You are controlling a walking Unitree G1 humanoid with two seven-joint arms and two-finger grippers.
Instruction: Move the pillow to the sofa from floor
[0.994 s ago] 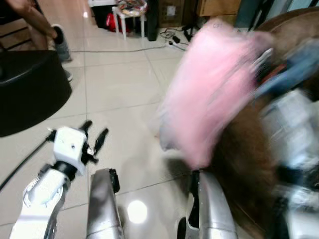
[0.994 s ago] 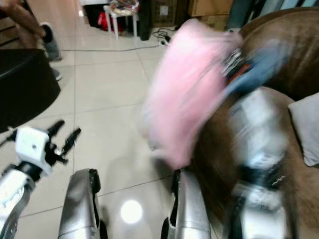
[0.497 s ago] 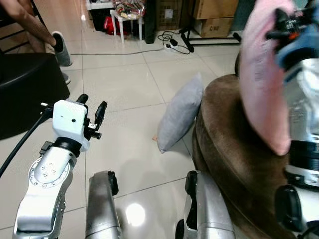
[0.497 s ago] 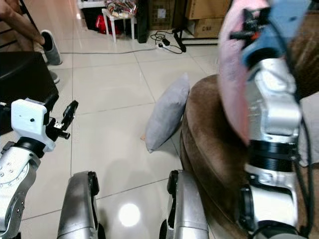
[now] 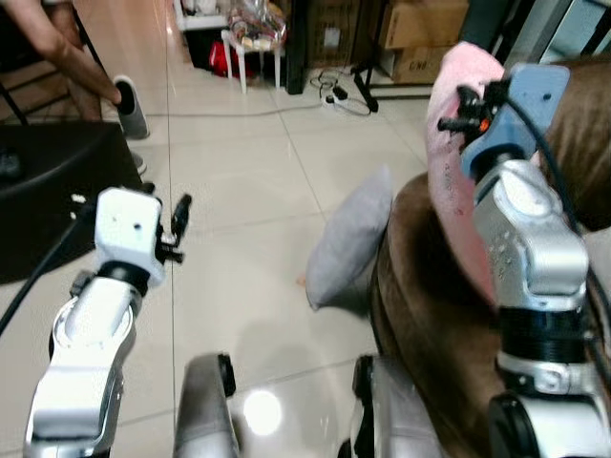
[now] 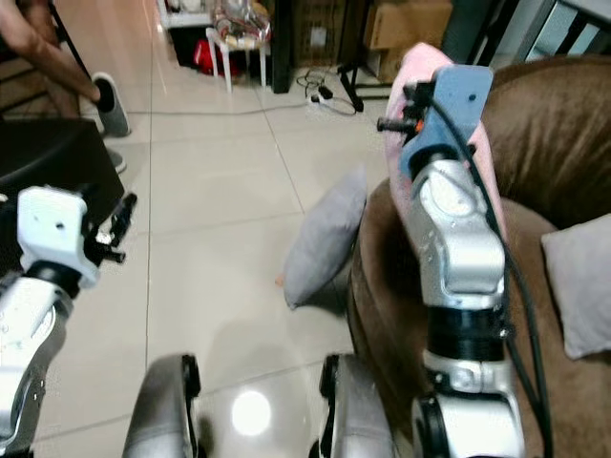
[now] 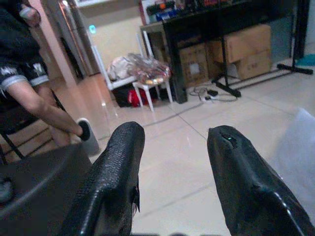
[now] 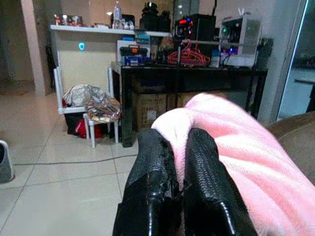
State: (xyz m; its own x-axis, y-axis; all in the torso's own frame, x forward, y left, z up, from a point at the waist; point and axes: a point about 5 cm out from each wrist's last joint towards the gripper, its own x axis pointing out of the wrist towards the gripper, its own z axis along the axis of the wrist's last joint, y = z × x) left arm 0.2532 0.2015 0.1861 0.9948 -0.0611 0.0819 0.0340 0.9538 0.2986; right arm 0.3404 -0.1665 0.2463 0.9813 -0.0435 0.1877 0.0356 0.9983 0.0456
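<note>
1. One pink pillow (image 8: 231,142) is pinched by its top fold between the clenched fingers (image 8: 202,167) of the right gripper (image 8: 178,162), raised over the arm of the brown sofa (image 6: 563,143).
2. Below those fingers, a grey pillow (image 5: 348,239) stands on the tiled floor (image 5: 239,191), seemingly leaning on the sofa's side.
3. Well apart, the left gripper (image 7: 172,182) hangs with fingers (image 7: 118,177) spread, grasping nothing.
4. Beyond its fingertips, a seated person's leg (image 7: 47,110) and a white stool (image 7: 150,86).
</note>
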